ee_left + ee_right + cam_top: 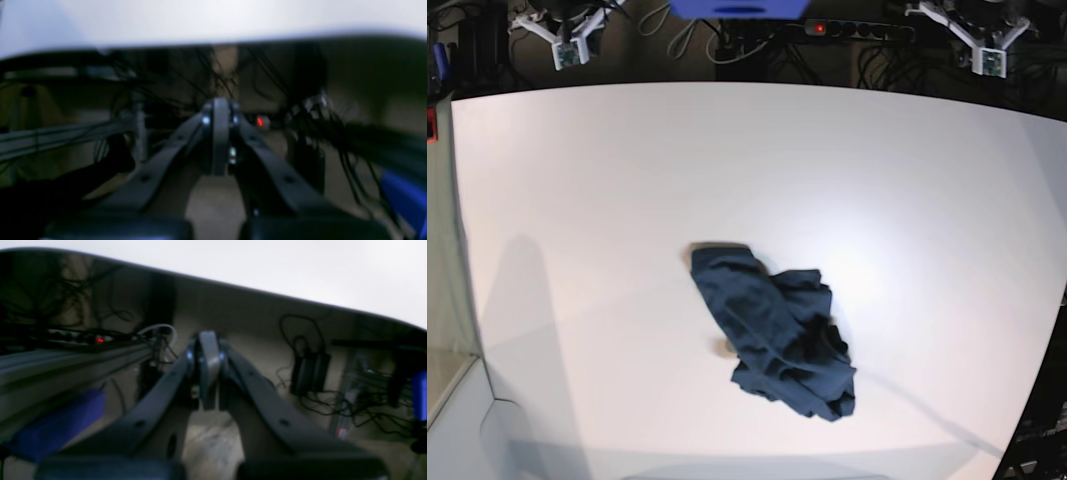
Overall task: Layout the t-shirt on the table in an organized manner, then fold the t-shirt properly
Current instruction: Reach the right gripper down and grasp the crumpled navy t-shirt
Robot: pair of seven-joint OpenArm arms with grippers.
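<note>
Crumpled navy t-shirt [775, 332] lay near the white table's [577, 200] centre; left gripper [220, 133] at one o'clock and right gripper [207, 368] at eleven o'clock were clenched empty.

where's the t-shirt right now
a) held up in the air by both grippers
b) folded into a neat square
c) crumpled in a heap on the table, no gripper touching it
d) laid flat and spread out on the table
c: the t-shirt lies bunched on the table, and both shut grippers sit far off beyond the table's far edge.
</note>
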